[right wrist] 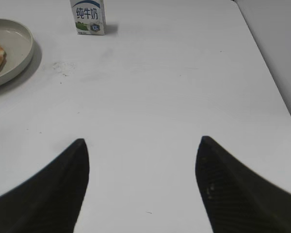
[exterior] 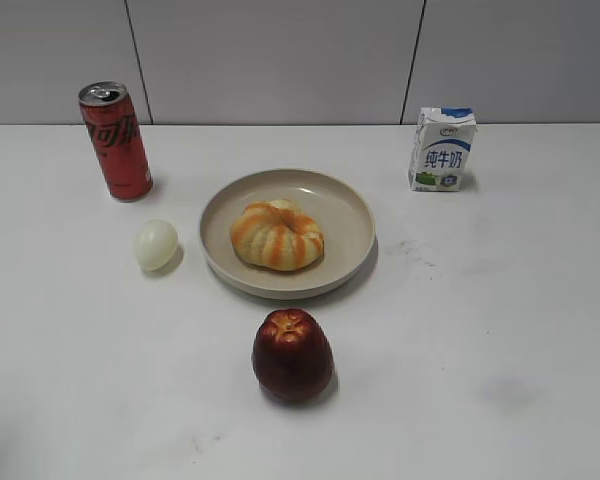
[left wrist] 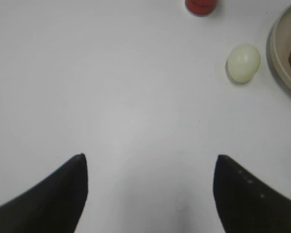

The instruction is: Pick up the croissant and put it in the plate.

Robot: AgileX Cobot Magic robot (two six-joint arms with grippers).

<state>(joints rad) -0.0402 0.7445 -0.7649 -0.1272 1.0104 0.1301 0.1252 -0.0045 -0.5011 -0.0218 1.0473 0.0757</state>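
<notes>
- Tall red cylindrical soda can [exterior: 115, 140] with silver top, upright at the far left of the white counter [exterior: 500, 330], near the grey panelled wall [exterior: 280, 60].
- Small pale egg-shaped object [exterior: 156, 245], smooth and cream-white, in front of the can and just beside the left rim of the plate, apart from it.
- Round, shallow beige plate [exterior: 352, 215] with raised rim, near the middle of the counter.
- Glossy ring-like croissant [exterior: 277, 236] with orange-brown and cream stripes, resting inside the plate, roughly at its centre.
- Dark red apple [exterior: 292, 354], upright, in front of the plate and apart from it.
- Small white and blue milk carton [exterior: 442, 149] with printed characters, upright at the far right, well apart from the plate.
- Left pincer [left wrist: 150, 160], black fingers spread wide apart over bare counter, holding nothing; egg, edge of the plate and base of the can seen ahead of it in the left wrist view.
- Right pincer [right wrist: 141, 143], black fingers likewise spread wide and empty, above bare counter; milk carton and the plate's right edge with a bit of the croissant seen ahead at upper left in the right wrist view.
- Neither pincer visible in the exterior view.
</notes>
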